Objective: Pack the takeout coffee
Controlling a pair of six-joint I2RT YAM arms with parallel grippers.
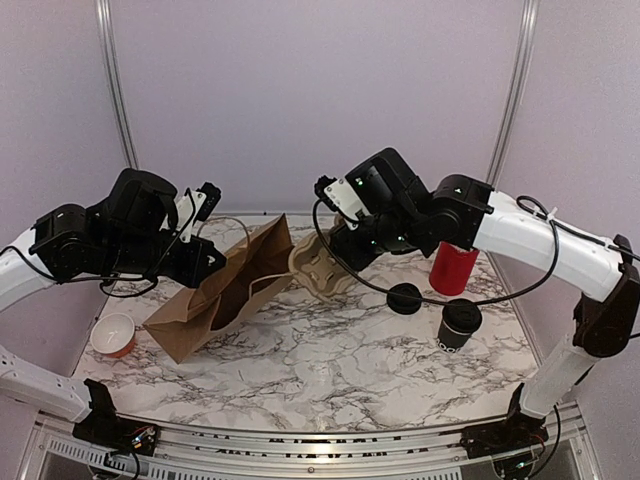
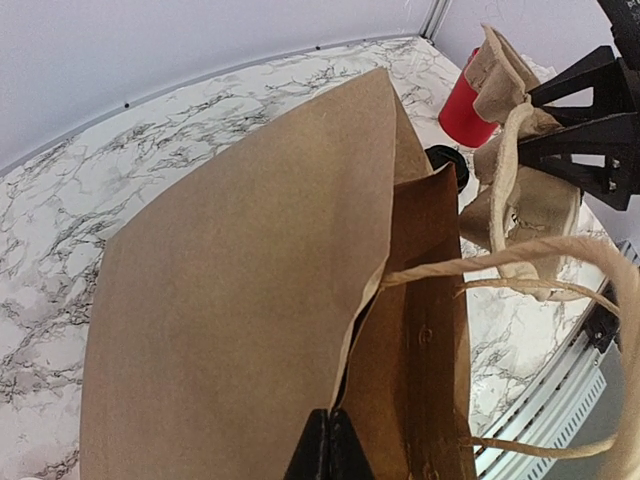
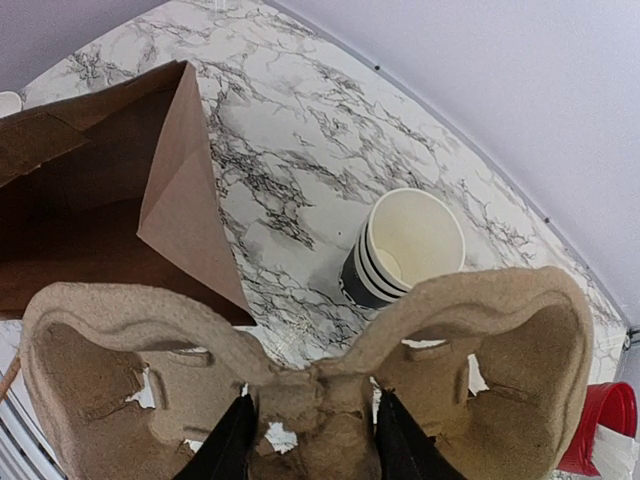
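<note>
Top external check: found right gripper clamped on pulp carrier at mouth of paper bag, left gripper pinched tight on its rim. Located takeout coffee upright, lid up, back and outboard of right gripper, well apart; judged nearer right gripper than left gripper.

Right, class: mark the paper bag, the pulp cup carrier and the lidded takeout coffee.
paper bag [image 1: 185, 325], top external view, its brown side.
pulp cup carrier [image 3: 520, 340], right wrist view, right pocket wall.
takeout coffee [image 1: 460, 318], top external view, its black lid.
</note>
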